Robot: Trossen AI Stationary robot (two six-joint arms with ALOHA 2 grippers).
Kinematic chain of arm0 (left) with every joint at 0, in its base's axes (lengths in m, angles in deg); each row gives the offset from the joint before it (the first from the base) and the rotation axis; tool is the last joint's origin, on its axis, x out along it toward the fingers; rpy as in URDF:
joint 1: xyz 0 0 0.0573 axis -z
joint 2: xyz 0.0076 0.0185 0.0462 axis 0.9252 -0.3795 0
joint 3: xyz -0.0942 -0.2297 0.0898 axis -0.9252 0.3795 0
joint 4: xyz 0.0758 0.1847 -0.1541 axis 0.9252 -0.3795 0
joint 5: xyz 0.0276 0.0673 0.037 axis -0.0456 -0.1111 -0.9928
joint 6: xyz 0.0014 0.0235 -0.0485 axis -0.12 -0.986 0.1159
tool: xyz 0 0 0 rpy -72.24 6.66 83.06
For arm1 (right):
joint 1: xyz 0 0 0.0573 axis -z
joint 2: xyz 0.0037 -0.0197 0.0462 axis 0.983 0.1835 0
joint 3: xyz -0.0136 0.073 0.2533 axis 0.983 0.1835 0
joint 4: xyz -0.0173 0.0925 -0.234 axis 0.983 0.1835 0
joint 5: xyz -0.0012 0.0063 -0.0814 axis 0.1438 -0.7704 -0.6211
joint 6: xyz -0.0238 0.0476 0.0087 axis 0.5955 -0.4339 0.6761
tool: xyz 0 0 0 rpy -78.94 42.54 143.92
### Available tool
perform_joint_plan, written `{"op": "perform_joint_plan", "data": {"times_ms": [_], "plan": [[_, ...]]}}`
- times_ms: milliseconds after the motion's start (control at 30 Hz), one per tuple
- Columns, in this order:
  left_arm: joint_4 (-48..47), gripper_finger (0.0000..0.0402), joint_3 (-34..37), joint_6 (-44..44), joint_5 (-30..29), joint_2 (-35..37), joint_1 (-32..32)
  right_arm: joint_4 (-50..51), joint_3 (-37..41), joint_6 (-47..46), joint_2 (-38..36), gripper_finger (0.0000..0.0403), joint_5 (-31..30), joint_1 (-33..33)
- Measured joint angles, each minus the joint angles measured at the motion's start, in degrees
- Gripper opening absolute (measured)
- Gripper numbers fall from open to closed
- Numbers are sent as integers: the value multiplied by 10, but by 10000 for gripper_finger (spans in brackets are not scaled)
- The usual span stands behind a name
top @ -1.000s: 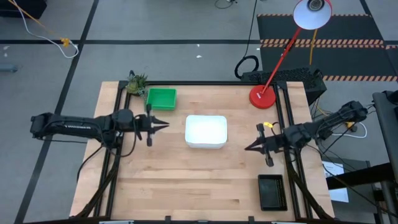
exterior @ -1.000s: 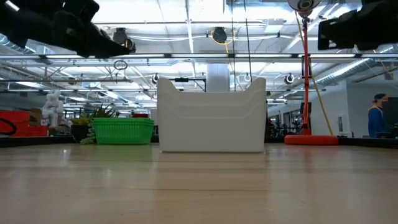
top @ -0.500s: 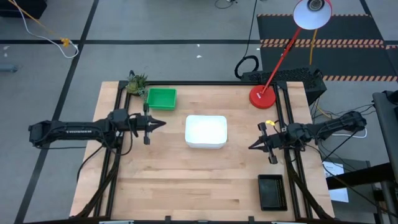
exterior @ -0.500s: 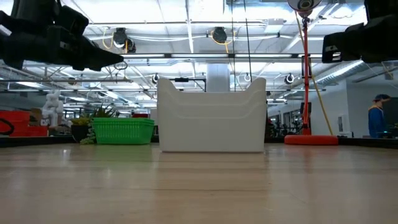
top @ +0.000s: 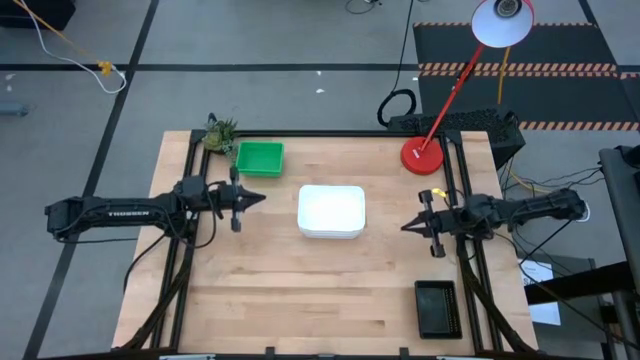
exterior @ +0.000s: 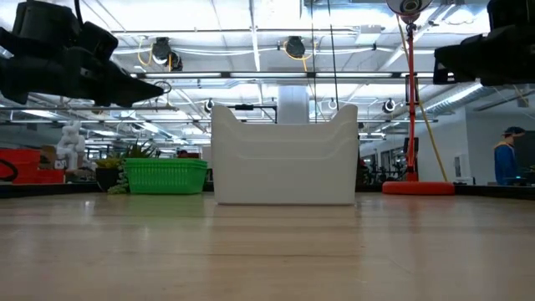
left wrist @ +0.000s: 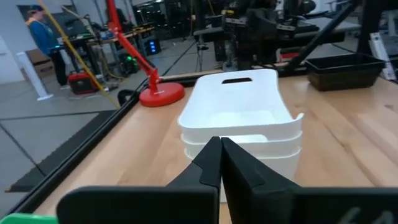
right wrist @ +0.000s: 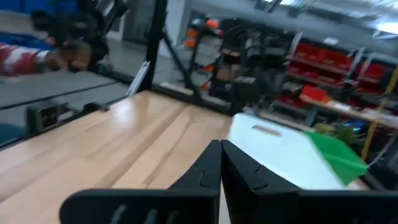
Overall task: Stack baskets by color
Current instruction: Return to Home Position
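Note:
A stack of white baskets (top: 331, 211) stands on its base at the table's middle; the left wrist view shows it as three nested white baskets (left wrist: 239, 124). A green basket (top: 259, 158) rests at the far left, and a black basket sits near the front right edge. My left gripper (top: 262, 198) hovers shut, left of the white stack, pointing level toward it. My right gripper (top: 405, 226) hovers shut to the stack's right, also level. Neither holds anything.
A red lamp base (top: 422, 155) with its slanting arm stands at the far right. A small leafy green plant (top: 219, 133) lies at the far left corner. A person (exterior: 504, 155) stands in the room beyond the table. Bare wood lies along the near side.
My left gripper has drawn back toward the table's left edge, sunk a little and shut its fingers. My right gripper has pulled back toward the right edge and swung slightly toward the far side, staying shut. The baskets have not moved.

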Motion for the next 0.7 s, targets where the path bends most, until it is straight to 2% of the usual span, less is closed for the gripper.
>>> {"op": "perform_joint_plan", "data": {"times_ms": [267, 567, 700], "plan": [[-2, 16, 0, 7, 12, 0, 0, 55, 1, 4, -89, 0, 1, 41], [7, 3, 0, 12, 14, 0, 0, 75, 2, 6, -87, 0, 35, 76], [19, 12, 0, 16, 14, 0, 0, 75, 2, 15, -87, 0, 41, 103]]}}
